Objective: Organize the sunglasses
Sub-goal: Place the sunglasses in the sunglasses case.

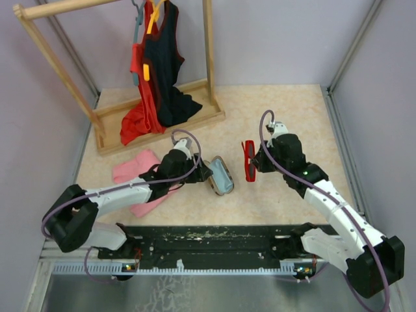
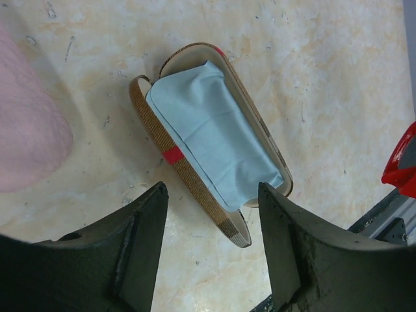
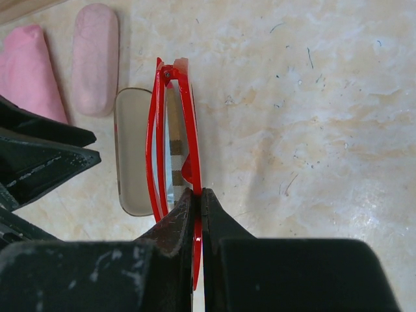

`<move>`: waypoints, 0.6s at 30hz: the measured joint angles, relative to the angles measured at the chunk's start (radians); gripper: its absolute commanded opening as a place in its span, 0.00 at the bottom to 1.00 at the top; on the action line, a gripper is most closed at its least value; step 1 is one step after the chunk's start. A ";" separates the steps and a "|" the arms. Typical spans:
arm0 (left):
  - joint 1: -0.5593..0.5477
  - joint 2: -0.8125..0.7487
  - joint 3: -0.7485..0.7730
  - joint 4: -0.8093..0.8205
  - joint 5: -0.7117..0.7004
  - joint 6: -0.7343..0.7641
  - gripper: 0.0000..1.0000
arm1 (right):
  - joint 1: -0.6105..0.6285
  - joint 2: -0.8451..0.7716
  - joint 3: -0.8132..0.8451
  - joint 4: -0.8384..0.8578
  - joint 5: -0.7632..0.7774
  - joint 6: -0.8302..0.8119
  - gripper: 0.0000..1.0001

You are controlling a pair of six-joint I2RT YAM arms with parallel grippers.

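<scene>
My right gripper [image 3: 200,195] is shut on the folded red sunglasses [image 3: 175,136] and holds them above the table; in the top view they [image 1: 248,160] hang just right of the open case. The brown red-striped case [image 2: 195,175] lies open with a light blue cloth [image 2: 211,133] inside; in the top view it [image 1: 221,175] sits mid-table. My left gripper [image 2: 211,214] is open and empty, its fingers on either side of the case's near end, above it. The orange-yellow pair is out of view.
A closed pink case [image 3: 96,58] and pink cloth [image 1: 136,166] lie left of the open case. A wooden clothes rack [image 1: 162,123] with red and black garments stands at the back left. Walls close in the table's left and right sides.
</scene>
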 measured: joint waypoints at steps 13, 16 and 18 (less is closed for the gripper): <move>0.001 0.156 0.058 0.005 0.026 -0.080 0.51 | 0.000 0.000 0.000 -0.024 -0.008 -0.008 0.00; 0.003 0.200 0.077 0.005 0.040 -0.080 0.47 | 0.000 0.000 0.000 -0.026 -0.008 -0.008 0.00; 0.003 0.218 0.084 0.006 0.048 -0.079 0.44 | 0.000 0.000 0.000 -0.027 -0.009 -0.008 0.00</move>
